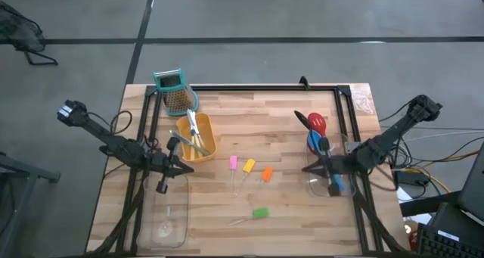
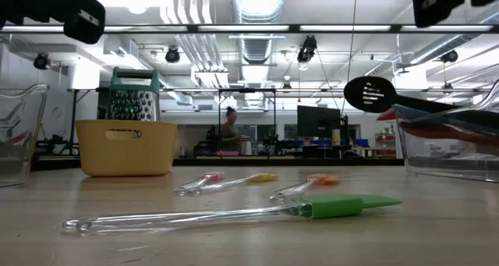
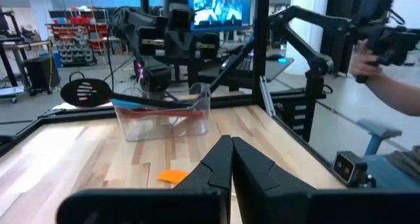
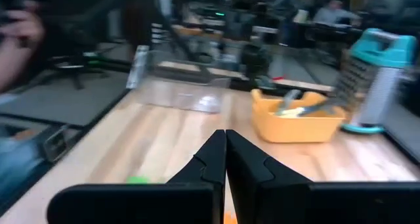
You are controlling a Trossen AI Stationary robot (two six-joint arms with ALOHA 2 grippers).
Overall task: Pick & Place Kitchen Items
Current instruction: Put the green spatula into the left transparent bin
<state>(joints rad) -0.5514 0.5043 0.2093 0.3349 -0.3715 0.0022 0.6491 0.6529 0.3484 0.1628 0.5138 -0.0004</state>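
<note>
Beside the yellow tray (image 1: 206,146), the closed left hand (image 1: 181,169).

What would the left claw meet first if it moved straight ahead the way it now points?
Probably the clear tray holding the long spoons. The left claw, shut and empty, points across the table toward it, above the orange-tipped tool. Depth is hard to judge, so it might pass just beside the tray.

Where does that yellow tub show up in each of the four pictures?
High view: the yellow tub sits left of centre, below the grater.
Low view: at left, grater behind it.
Left wrist view: not in it.
Right wrist view: right of centre, beside the grater.
Shared landmark: the grater.
</note>
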